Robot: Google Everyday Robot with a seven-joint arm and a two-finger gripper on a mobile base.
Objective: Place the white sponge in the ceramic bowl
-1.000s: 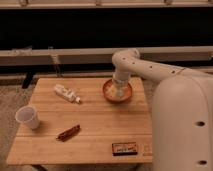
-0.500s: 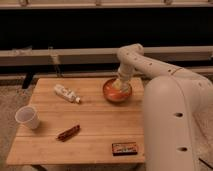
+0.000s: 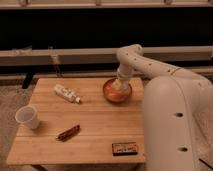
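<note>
The orange-red ceramic bowl (image 3: 116, 93) sits at the back right of the wooden table (image 3: 85, 132). My gripper (image 3: 119, 85) hangs from the white arm pointing down above the bowl, over its middle. A pale patch shows inside the bowl under the gripper; I cannot tell whether it is the white sponge or the bowl's pale streaks. The sponge is otherwise hidden.
A white tube-like bottle (image 3: 66, 93) lies at the back left. A translucent plastic cup (image 3: 27, 117) stands at the left edge. A brown wrapped bar (image 3: 68, 132) lies in the middle front. A dark flat box (image 3: 124, 148) lies at the front right edge. My white arm body fills the right side.
The arm's elbow has swung right and up while the gripper has stayed over the bowl. The table's objects have not moved.
</note>
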